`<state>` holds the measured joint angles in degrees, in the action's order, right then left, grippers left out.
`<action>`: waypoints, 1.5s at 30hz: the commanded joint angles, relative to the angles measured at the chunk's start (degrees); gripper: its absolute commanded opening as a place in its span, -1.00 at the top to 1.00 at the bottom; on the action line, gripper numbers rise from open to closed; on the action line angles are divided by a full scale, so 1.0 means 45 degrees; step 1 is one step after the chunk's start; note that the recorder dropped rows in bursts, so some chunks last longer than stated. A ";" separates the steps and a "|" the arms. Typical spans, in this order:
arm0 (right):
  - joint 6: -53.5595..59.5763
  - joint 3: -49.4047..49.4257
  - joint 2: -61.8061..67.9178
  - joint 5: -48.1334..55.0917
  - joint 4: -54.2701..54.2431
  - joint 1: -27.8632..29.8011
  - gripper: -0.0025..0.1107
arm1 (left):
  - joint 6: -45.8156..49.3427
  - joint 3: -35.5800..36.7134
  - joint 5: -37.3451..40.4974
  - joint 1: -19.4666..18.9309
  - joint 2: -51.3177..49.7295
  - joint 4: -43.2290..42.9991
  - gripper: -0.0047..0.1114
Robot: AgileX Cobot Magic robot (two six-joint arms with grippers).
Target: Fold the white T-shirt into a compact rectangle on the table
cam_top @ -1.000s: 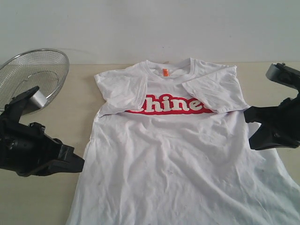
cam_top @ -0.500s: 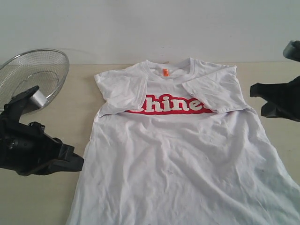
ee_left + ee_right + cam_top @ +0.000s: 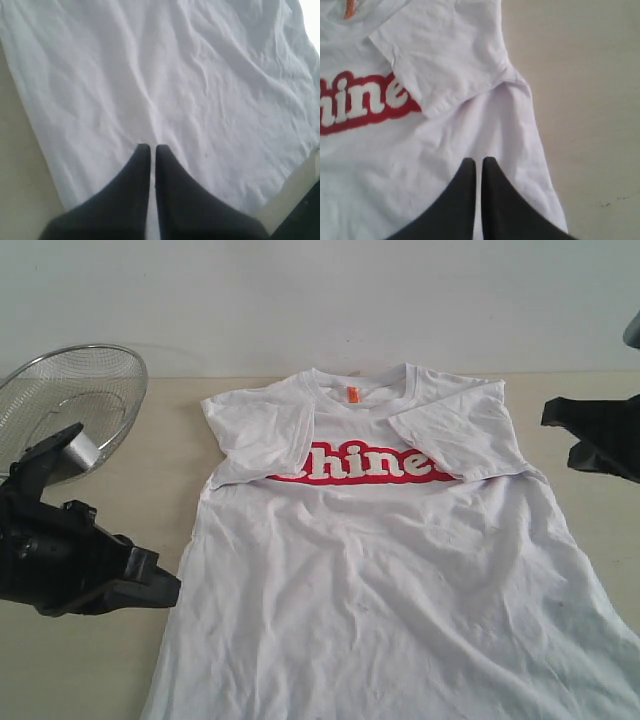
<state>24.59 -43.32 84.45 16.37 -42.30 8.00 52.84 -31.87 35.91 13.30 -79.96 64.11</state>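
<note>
The white T-shirt (image 3: 380,560) lies face up on the table (image 3: 170,440), both sleeves folded inward over the red lettering (image 3: 365,465), orange neck tag (image 3: 353,395) at the collar. My left gripper (image 3: 165,585) hovers at the shirt's left edge, shut with nothing in it; its wrist view shows its tips (image 3: 152,148) over wrinkled white cloth (image 3: 200,75). My right gripper (image 3: 560,420) hangs above the table right of the shirt's shoulder, shut and empty; its tips (image 3: 477,161) show over the shirt's side below the folded sleeve (image 3: 445,55).
A metal mesh strainer (image 3: 65,400) rests at the table's far left, just behind the left arm. A pale wall runs along the table's back edge. Bare tabletop (image 3: 590,100) shows to the right of the shirt.
The right arm has risen and drawn back to the right, away from the shirt's right edge. The left arm and the shirt have stayed put.
</note>
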 commanded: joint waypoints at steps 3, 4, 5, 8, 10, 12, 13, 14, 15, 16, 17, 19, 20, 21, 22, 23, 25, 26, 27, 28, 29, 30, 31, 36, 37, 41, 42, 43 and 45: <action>-0.3128 0.0180 -0.0208 0.5352 0.4666 0.0030 0.96 | -0.0076 0.0076 -0.0121 -0.0011 -0.0989 -0.0213 0.84; -0.3499 0.0180 -0.0318 0.6173 0.5389 0.0030 0.96 | -0.0076 0.0076 -0.0074 -0.0011 -0.1131 -0.0213 0.84; -0.3737 0.0180 -0.0470 0.6749 0.5886 0.0030 0.96 | -0.0076 0.0076 -0.0010 -0.0011 -0.1264 -0.0213 0.84; -0.4592 0.0180 -0.1427 0.9078 0.7512 0.0030 0.95 | 0.0073 0.0076 0.0021 -0.0011 -0.1674 -0.0258 0.84; -0.5289 0.0180 -0.2092 1.0773 0.8778 0.0030 0.77 | 0.0073 0.0247 0.0147 -0.0011 -0.1764 -0.0216 0.84; -0.5896 0.0434 -0.2381 1.1909 0.9705 0.0030 0.38 | 0.0073 0.0545 0.0263 -0.0011 -0.1764 -0.0162 0.84; -0.5920 0.0902 -0.2472 1.1909 0.9663 0.0030 0.12 | 0.0167 0.0681 0.0249 -0.0011 -0.1764 -0.0082 0.78; -0.5954 0.1237 -0.2484 1.1871 0.9520 0.0030 0.01 | 0.0167 0.0709 0.0226 -0.0011 -0.1764 -0.0013 0.72; -0.5984 0.1727 -0.2484 1.1512 0.9469 0.0030 -0.02 | 0.0167 0.0709 0.0226 -0.0011 -0.1764 -0.0013 0.63; -0.6136 0.2032 -0.2484 1.1160 0.9469 0.0030 -0.02 | 0.0167 0.0709 0.0253 -0.0011 -0.1764 0.0018 0.58; -0.6222 0.2472 -0.2484 1.0817 0.9469 0.0030 -0.02 | 0.0167 0.0709 0.0287 -0.0011 -0.1764 0.0040 0.53; -0.6255 0.2997 -0.2484 1.0161 0.9469 0.0030 -0.02 | 0.0167 0.0709 0.0409 -0.0011 -0.1764 0.0086 0.44; -0.6135 0.3102 -0.2452 1.0163 0.9469 0.0030 -0.02 | 0.0336 0.0709 0.0454 -0.0011 -0.1764 0.0154 0.40; -0.5927 0.3044 -0.2452 1.0103 0.9469 0.0030 -0.02 | 0.0516 0.0709 0.0588 -0.0011 -0.1764 0.0259 0.36; -0.6015 0.2991 -0.2484 0.9952 0.9469 0.0030 -0.02 | 0.0698 0.0709 0.0691 -0.0011 -0.1764 0.0424 0.35; -0.6015 0.2933 -0.2484 0.9870 0.9400 0.0030 -0.02 | 0.0832 0.0709 0.0733 -0.0011 -0.1764 0.0515 0.35; -0.6015 0.2901 -0.2484 0.9702 0.9327 0.0030 -0.02 | 0.0886 0.0709 0.0733 -0.0011 -0.1764 0.0537 0.35; -0.6097 0.2901 -0.2484 0.9661 0.9262 0.0030 -0.02 | 0.0886 0.0709 0.0733 -0.0011 -0.1764 0.0537 0.35; -0.6163 0.2901 -0.2428 0.9607 0.9240 0.0030 -0.02 | 0.0886 0.0709 0.0733 -0.0011 -0.1764 0.0537 0.35; -0.6163 0.2875 -0.2281 0.9488 0.9240 0.0030 -0.02 | 0.0909 0.0709 0.0733 -0.0011 -0.1764 0.0544 0.35; -0.6195 0.2875 -0.2069 0.9380 0.9160 0.0030 -0.02 | 0.0909 0.0709 0.0733 -0.0011 -0.1764 0.0544 0.35; -0.6166 0.2875 -0.1819 0.9161 0.8932 0.0030 -0.02 | 0.0909 0.0709 0.0733 -0.0011 -0.1764 0.0544 0.35; -0.6111 0.2875 -0.1520 0.8890 0.8899 0.0030 -0.02 | 0.0909 0.0709 0.0733 -0.0011 -0.1764 0.0544 0.35; -0.5938 0.2875 -0.0266 0.7968 0.8768 0.0030 -0.02 | 0.0909 0.0709 0.0733 -0.0011 -0.1764 0.0544 0.35; -0.5908 0.2875 -0.0120 0.7807 0.8768 0.0030 -0.02 | 0.0911 0.0709 0.0704 -0.0011 -0.1764 0.0544 0.35; -0.5871 0.2875 0.0044 0.7172 0.8768 0.0030 -0.02 | 0.0911 0.0709 0.0685 -0.0011 -0.1764 0.0544 0.35; -0.5871 0.2875 0.0044 0.7040 0.8768 0.0030 -0.02 | 0.0911 0.0709 0.0685 -0.0011 -0.1764 0.0544 0.35; -0.5897 0.2875 0.0044 0.6979 0.8768 0.0030 -0.02 | 0.0911 0.0709 0.0685 -0.0011 -0.1764 0.0544 0.35; -0.6074 0.2875 0.0098 0.6979 0.8816 0.0030 -0.02 | 0.0911 0.0709 0.0685 -0.0011 -0.1764 0.0544 0.35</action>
<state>-2.23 -30.23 84.52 48.58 -2.88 8.00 56.63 -29.00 38.56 13.30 -87.98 65.89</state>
